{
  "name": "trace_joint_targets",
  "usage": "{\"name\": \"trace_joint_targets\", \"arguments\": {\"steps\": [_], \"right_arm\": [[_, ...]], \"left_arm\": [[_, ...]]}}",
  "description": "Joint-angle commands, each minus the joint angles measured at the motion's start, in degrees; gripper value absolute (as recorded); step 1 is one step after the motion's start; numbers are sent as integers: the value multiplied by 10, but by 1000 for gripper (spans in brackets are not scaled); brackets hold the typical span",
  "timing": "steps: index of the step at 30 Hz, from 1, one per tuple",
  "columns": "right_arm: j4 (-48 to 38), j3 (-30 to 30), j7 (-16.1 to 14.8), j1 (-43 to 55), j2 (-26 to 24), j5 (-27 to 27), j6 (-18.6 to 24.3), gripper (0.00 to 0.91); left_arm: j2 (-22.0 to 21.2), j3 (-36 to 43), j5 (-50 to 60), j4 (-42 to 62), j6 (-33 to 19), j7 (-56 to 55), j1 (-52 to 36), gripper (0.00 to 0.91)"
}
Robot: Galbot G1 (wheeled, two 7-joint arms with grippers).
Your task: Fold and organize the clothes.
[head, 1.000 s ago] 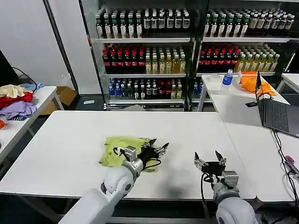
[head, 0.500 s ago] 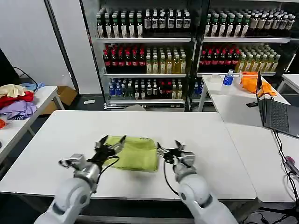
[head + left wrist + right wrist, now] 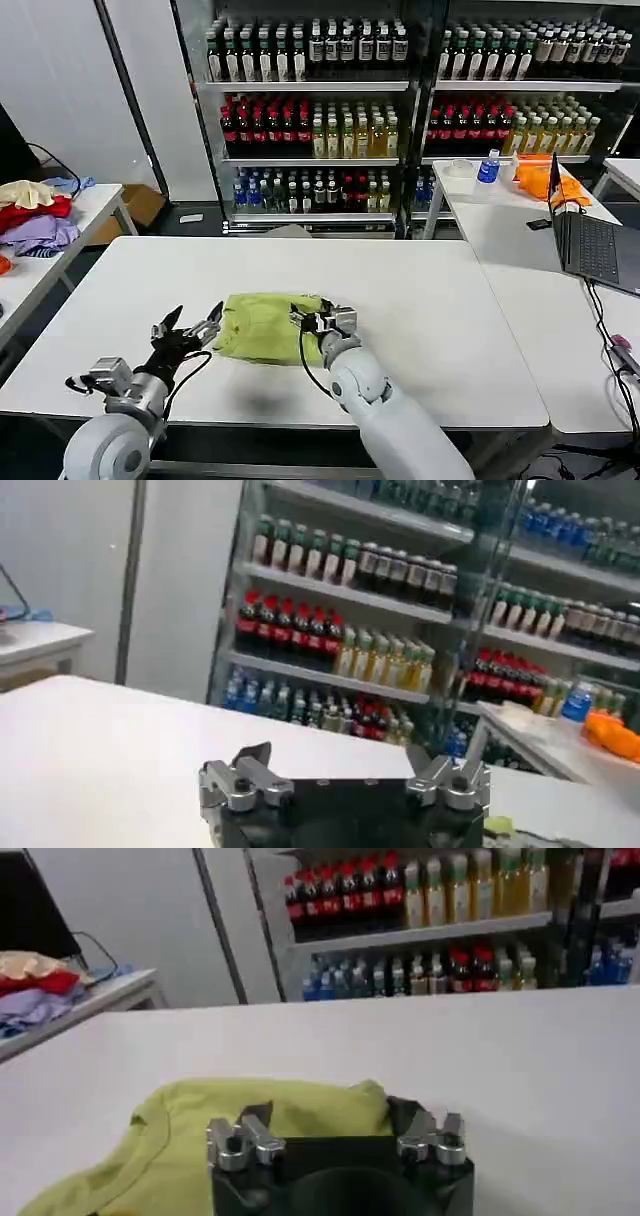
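Shifted leftward across the tabletop (image 3: 430, 290) since before: right hand (image 3: 322, 318), spread, touching T-shirt's (image 3: 262, 326) right edge; left hand (image 3: 186, 335), spread, just beside its left edge.

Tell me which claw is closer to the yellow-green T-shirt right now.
The right claw is nearer, sitting over the yellow-green T-shirt at its right edge. The left claw hovers open just off the shirt's left edge, above the white table.

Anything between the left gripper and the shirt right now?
No. In the head view, only bare white table separates the open left gripper from the near edge of the yellow-green T-shirt; the gap is narrow.
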Motion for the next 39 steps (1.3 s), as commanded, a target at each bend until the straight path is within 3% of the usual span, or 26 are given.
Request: {"name": "trace_joint_targets", "arguments": {"steps": [1, 14, 21, 27, 36, 37, 38, 39], "right_arm": [[-106, 14, 4, 43, 36, 33, 20, 0], [-150, 59, 39, 53, 36, 39, 10, 0], [-146, 68, 27, 72, 1, 31, -15, 0], [-149, 55, -22, 104, -43, -4, -36, 0], [-161, 40, -137, 146, -115, -111, -54, 0], [-163, 39, -143, 147, -117, -122, -52, 373], [-169, 38, -149, 150, -118, -144, -50, 907], [-179, 38, -155, 152, -118, -164, -38, 907]], "left_arm": [[3, -33, -1, -16, -3, -1, 38, 907], [0, -20, 1, -20, -1, 1, 41, 907], [0, -18, 0, -27, 1, 2, 45, 907], [-2, -13, 1, -31, 3, 2, 46, 907], [-2, -10, 1, -34, 8, 5, 44, 907], [-2, -9, 1, -33, 8, 5, 44, 907], [-3, -7, 1, -33, 8, 5, 44, 907], [-4, -5, 2, -33, 8, 5, 44, 907]]}}
